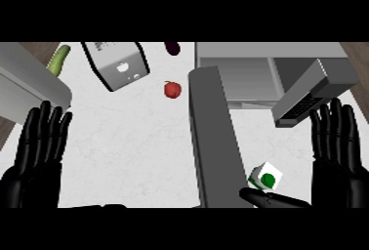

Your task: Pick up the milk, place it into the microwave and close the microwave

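The milk carton (266, 176), white with a green round mark, stands on the white counter (130, 146) near the lower right. My right hand (335, 151) is just right of it, fingers straight up, and its thumb (270, 198) reaches under the carton's near side; contact cannot be told. The microwave (245, 66) sits at the upper right with its cavity showing and its grey door (213, 136) swung open toward me, left of the carton. My left hand (36, 151) rests open at the left edge.
A red pepper (172, 89) lies left of the microwave door. A tilted grey appliance (115, 63) stands at the top, with a green cucumber (59, 59) at the upper left and a dark eggplant (172, 48) at the top edge.
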You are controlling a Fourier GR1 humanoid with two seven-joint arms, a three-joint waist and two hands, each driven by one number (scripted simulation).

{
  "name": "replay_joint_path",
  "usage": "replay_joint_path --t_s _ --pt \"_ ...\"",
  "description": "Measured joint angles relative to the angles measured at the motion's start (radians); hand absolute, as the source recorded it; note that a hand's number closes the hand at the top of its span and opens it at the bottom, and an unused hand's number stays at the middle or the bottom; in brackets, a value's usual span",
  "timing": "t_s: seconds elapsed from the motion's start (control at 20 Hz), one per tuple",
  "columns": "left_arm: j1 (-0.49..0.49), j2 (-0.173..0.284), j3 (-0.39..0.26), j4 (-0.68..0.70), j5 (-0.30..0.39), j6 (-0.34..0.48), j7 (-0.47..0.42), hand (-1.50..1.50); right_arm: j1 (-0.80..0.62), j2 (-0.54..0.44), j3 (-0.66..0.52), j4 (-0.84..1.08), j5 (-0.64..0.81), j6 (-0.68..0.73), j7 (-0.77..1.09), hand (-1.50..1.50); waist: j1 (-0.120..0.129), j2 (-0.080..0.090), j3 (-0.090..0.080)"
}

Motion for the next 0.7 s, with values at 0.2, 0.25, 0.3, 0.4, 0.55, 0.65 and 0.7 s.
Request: replay_joint_path --t_s 0.2,0.25,0.3,0.4,0.55,0.65,0.7 --pt "0.051 -0.005 -0.027 -0.026 -0.011 0.002 -0.014 -1.5 0.045 -0.003 0.011 0.067 -0.005 -0.018 -0.073 -1.5 0.0 0.0 0.0" --pt "0.069 -0.005 -0.031 -0.041 -0.012 0.0 -0.018 -1.5 0.054 -0.004 0.007 0.081 -0.01 -0.017 -0.088 -1.5 0.0 0.0 0.0" --pt "0.075 -0.003 -0.029 -0.055 -0.008 -0.001 -0.012 -1.5 0.065 -0.005 -0.002 0.095 -0.026 -0.012 -0.106 -1.5 0.0 0.0 0.0" --pt "0.087 -0.002 -0.033 -0.073 -0.005 -0.004 0.002 -1.5 0.064 -0.006 -0.015 0.116 -0.03 -0.012 -0.107 -1.5 0.0 -0.001 -0.001" --pt "0.125 -0.004 -0.06 -0.073 -0.013 -0.002 -0.034 -1.5 0.097 -0.008 -0.033 0.155 -0.06 -0.001 -0.159 -1.5 0.0 -0.001 -0.001" --pt "0.15 -0.001 -0.07 -0.091 -0.012 -0.008 -0.039 -1.5 0.12 -0.002 -0.028 0.197 -0.074 -0.004 -0.209 -1.5 0.0 -0.001 -0.001" --pt "0.166 -0.002 -0.076 -0.095 -0.014 -0.01 -0.053 -1.5 0.134 -0.002 -0.034 0.216 -0.078 -0.004 -0.234 -1.5 0.0 -0.001 -0.001"
